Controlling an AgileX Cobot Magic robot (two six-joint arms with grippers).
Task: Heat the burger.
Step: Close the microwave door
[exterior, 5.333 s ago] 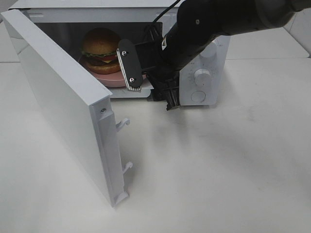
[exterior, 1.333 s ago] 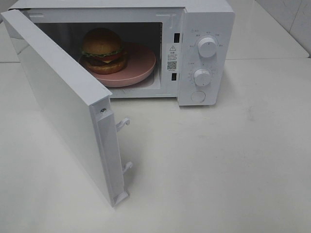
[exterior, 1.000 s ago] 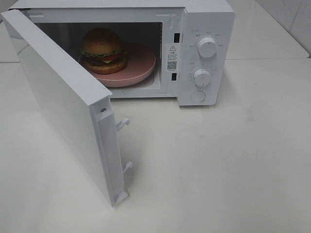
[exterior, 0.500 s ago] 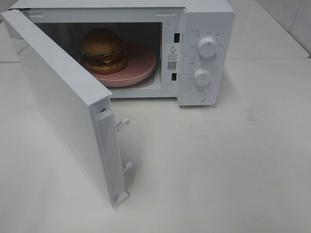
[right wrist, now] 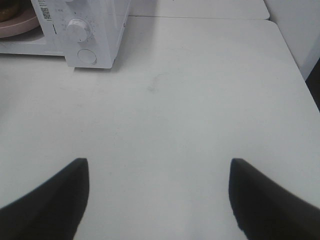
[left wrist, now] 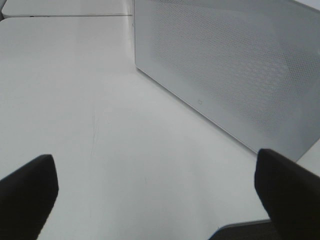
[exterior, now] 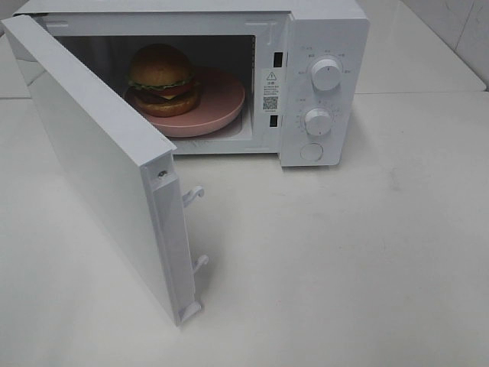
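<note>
On the left side of your bench, the left gripper (left wrist: 156, 200) hangs above the white table (exterior: 344, 252). Its dark fingers (left wrist: 27, 192) are spread wide with nothing between them. Its wrist camera faces the dotted panel of the microwave door (left wrist: 235, 75), which stands close by.

From the high camera you see that door swung fully open toward the front left, with two white latch hooks (exterior: 195, 195) jutting from its free edge. Behind it is the open cavity of the white microwave (exterior: 325, 30). The burger (exterior: 160, 76) sits upright inside, glossy bun on top, with lettuce, tomato and patty showing at its side. It rests on the left part of a round pink plate (exterior: 221, 103), and the plate's rim reaches close to the cavity's front edge.

To the right of the opening you find a small code sticker (exterior: 270, 102) on the frame. Next comes the control panel: an upper knob (exterior: 326, 74), a lower knob (exterior: 318, 121) and a round button (exterior: 311, 151) beneath them.

Further right, the right gripper (right wrist: 160, 197) hovers over bare table in front of the oven, well apart from it. Its two fingers (right wrist: 50, 200) stand wide apart and hold nothing.
</note>
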